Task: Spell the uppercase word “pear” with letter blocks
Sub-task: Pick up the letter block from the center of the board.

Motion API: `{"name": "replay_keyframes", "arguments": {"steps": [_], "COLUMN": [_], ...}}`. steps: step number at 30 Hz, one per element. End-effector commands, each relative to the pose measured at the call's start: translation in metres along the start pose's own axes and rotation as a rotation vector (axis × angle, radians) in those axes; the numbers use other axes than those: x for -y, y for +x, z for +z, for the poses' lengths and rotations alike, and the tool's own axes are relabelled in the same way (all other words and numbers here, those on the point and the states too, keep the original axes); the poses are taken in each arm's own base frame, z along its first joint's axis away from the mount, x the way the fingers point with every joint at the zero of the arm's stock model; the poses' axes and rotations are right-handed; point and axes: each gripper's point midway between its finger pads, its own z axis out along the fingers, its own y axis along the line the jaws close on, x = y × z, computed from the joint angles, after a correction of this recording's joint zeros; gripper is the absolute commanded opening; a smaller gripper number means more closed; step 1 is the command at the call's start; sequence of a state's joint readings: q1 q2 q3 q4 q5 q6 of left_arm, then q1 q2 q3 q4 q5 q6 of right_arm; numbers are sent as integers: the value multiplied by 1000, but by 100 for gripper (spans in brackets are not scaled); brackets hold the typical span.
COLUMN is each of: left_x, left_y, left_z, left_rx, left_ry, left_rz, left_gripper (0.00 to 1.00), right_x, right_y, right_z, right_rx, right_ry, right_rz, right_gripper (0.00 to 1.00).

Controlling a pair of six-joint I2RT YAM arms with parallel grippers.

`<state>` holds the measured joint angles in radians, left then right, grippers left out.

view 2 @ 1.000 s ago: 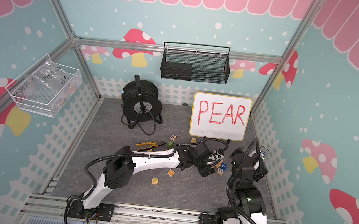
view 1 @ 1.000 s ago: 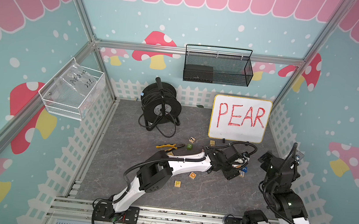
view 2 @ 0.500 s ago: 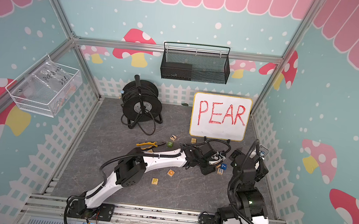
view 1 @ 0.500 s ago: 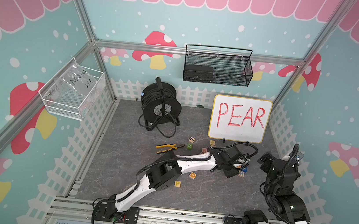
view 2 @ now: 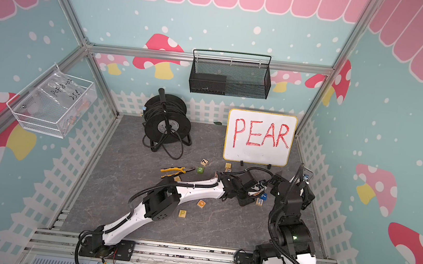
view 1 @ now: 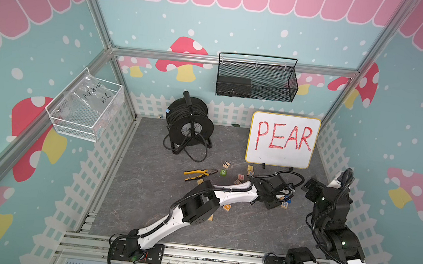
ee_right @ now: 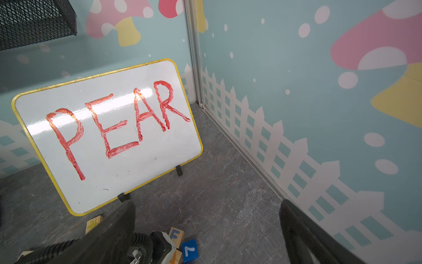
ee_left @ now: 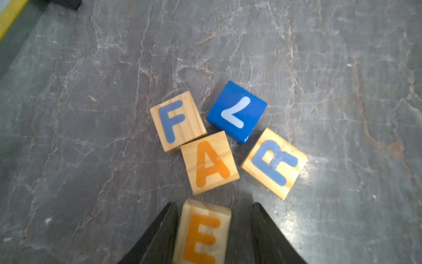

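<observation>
Left fingers parted, straddling E block on tabletop in front of whiteboard. One finger just beside block, other apart, so not gripping. A block and R block in same cluster near whiteboard, with F block and blue number cube. P block well apart from whiteboard, toward tabletop front. Right fingers spread wide, empty, near whiteboard.

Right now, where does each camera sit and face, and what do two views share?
Top view: high in front, looking down at the whiteboard; left arm and right arm show.
Top view: alongside, same whiteboard and arms.
Left wrist: looks down on the E block inside the left gripper.
Right wrist: faces the whiteboard past the open right gripper.
Shared: both wrist views show the F block.
</observation>
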<state>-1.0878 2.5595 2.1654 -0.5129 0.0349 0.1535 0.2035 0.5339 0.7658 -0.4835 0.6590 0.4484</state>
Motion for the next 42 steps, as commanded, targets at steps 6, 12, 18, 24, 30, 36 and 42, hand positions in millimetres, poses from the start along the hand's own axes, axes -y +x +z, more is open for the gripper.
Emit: {"name": "replay_keyframes", "arguments": {"steps": [6,12,18,24,30,36,42], "left_x": [-7,-6,-4,1,4,10,6], "left_y": [9,21,26,33,42,37,3], "left_z": [6,8,8,9,12,7,-24], "left_rx": [-41,-87,-108,-136,-168,-160,-74], "left_ry": [-29,-42,-68,-66,-70,-47,-63], "left_rz": [11,26,34,44,49,27,-64], "left_gripper": [47,40,33,34,38,30,27], "right_x": [2,4,3,5,4,6,7], "right_y": [-3,-4,-3,-3,-2,-2,-2], "right_z": [0,-2,-1,-2,-2,-2,-4], "right_rx": [32,46,47,55,59,64,72], "right_ry": [3,6,1,3,0,7,6], "right_rz": [-2,2,4,7,8,10,10], "right_gripper": [99,99,99,99,99,100,100]}}
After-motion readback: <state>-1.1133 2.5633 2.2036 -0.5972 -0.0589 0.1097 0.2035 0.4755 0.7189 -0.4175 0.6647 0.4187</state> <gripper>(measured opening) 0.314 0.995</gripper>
